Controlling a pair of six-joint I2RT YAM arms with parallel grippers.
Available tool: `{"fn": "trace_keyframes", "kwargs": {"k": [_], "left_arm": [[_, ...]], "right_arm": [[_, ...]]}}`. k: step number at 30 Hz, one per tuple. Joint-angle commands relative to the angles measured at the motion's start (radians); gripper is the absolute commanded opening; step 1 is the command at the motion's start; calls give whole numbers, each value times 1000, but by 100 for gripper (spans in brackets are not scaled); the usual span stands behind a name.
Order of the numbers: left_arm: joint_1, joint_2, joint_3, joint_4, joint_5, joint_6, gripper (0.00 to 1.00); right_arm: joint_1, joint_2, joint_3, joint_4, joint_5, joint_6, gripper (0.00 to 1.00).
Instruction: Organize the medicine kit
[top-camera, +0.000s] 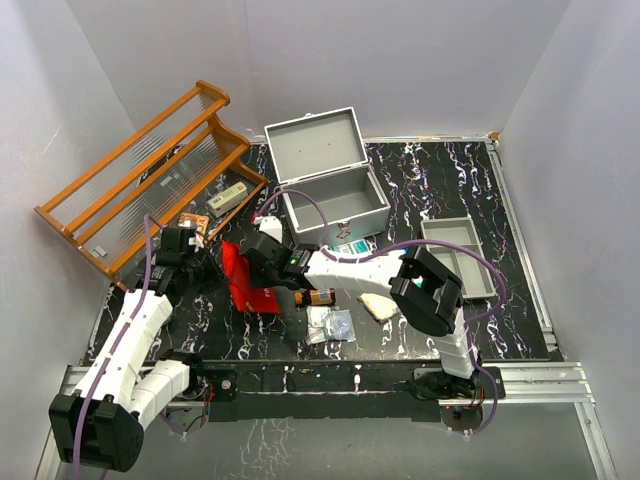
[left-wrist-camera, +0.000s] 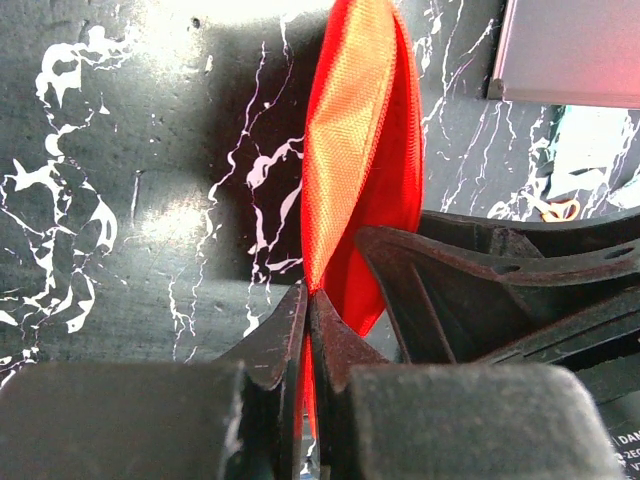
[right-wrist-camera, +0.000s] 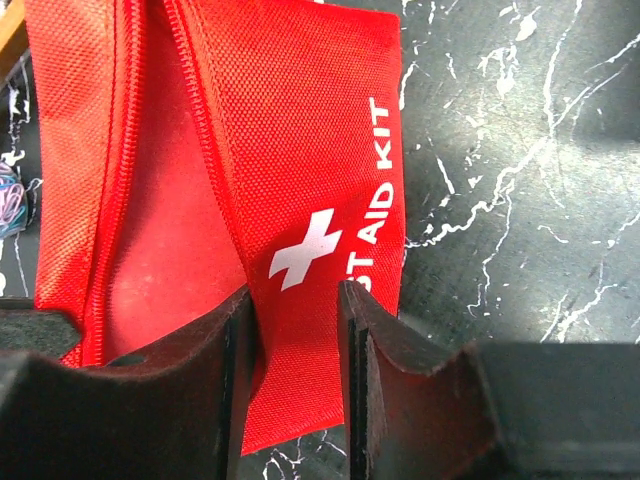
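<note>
Two grippers, one red pouch (top-camera: 248, 278)

The medicine kit (top-camera: 330, 190) is a grey metal rectangular box standing open just above the middle of the top view, on the black marbled desk (top-camera: 430, 180). Its hinged lid (top-camera: 314, 143) is swung back and tilted up toward the rear wall, showing its plain grey inner face. The body sits in front of the lid, its cavity facing up and its long front wall turned toward the lower edge of the frame, with a small latch fitting near the middle of that wall.
</note>
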Motion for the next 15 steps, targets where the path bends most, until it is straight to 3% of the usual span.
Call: {"fn": "trace_keyframes", "kwargs": {"k": [1,6,8,11,13,15], "left_arm": [[2,0,32,-29,-25,10,0],[2,5,40,-31,-1,3,0],[2,6,36,-28,6,-5,14],[2,5,21,-16,28,-16,42],[2,2,10,1,42,-24,53],[2,-4,0,10,50,-36,57]], "right_arm": [[3,-39,46,-21,66,3,33],[3,-42,25,38,-12,-21,12],[3,-61,3,77,-50,-24,4],[3,-98,-33,126,-95,-26,1],[3,-123,-58,153,-120,-27,1],[2,-144,-79,169,-136,-23,1]]}}
